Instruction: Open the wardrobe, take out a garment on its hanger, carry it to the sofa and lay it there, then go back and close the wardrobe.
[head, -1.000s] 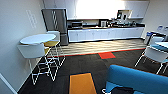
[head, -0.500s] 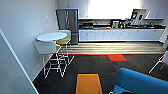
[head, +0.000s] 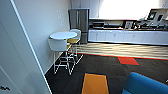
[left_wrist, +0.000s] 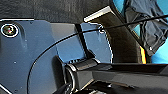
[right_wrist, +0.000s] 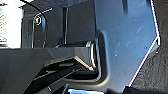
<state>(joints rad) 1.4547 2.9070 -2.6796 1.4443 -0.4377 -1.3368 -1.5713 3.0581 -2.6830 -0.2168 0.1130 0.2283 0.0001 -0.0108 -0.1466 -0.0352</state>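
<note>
At the very ends of the two arms, I cannot tell if they are open or shut, or if they have hold of anything. Dark robot parts take up most of both wrist pictures.

Past those parts, in the left wrist view, the black coat (left_wrist: 150, 35) lies spread on the bright blue sofa (left_wrist: 160, 57). It looks loose and crumpled, and it rests right on the seat. A thin black robot wire crosses in front of it but does not seem to hold it. The hanger is too hidden to make out.

Farther out, in the head view, a corner of the same blue sofa (head: 147, 85) sits low and close to the robot. An orange carpet patch (head: 95, 83) is just beside it, and a red patch (head: 128, 60) lies farther off. A round white table (head: 63, 35) with white chairs (head: 58, 45) stands by the wall. A gray fridge (head: 78, 23) and a row of kitchen cupboards (head: 125, 36) are at the back of the room. A big white panel (head: 15, 62) stands very close on the left side. I cannot tell if it is part of the wardrobe.

So I think the coat has been taken out, carried over and laid down. I think what is left is going back to the wardrobe and closing its doors.
</note>
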